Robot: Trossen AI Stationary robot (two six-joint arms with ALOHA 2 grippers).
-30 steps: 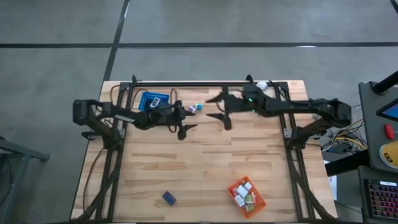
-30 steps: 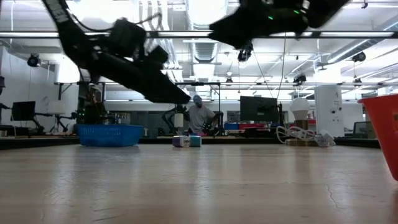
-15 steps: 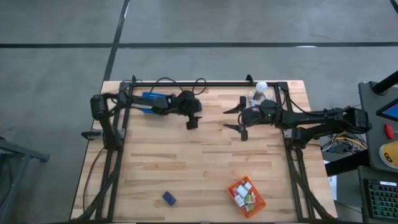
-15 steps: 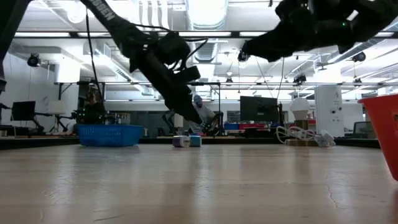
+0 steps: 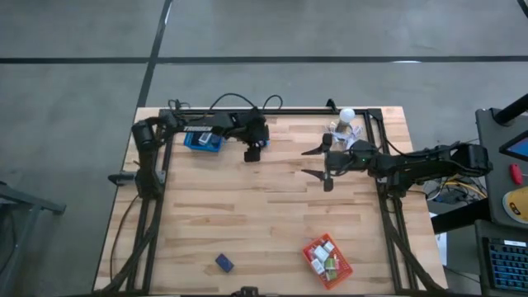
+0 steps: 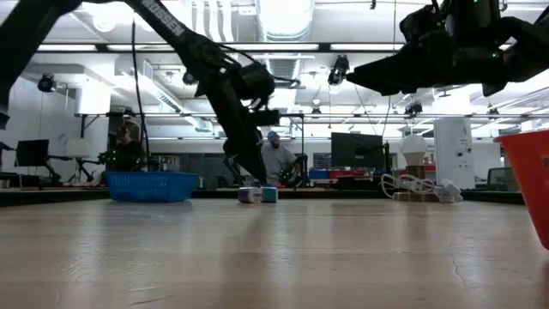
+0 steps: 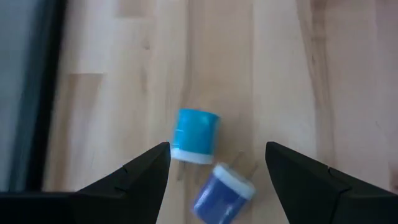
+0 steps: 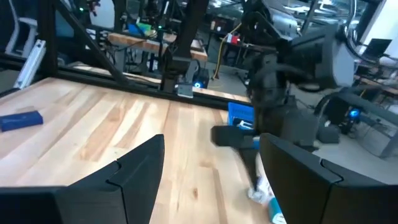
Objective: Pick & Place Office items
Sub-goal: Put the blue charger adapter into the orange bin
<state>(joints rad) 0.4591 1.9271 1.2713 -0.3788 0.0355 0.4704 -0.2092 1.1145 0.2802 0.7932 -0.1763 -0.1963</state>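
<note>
While arm-hidden from above, two small rolls (image 7: 198, 135) under splayed left gripper (image 7: 217, 163); right gripper (image 5: 318, 162) agape, prob. empty.

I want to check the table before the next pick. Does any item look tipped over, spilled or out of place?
One dark blue box lies alone near the table's front edge, outside both baskets. Two small rolls lie on their sides beneath the open left gripper. Nothing looks spilled or damaged.

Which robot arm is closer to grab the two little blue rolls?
The left. Its pincer hangs open right above the two blue rolls near the blue basket. The right pincer is open too, but farther away.
</note>
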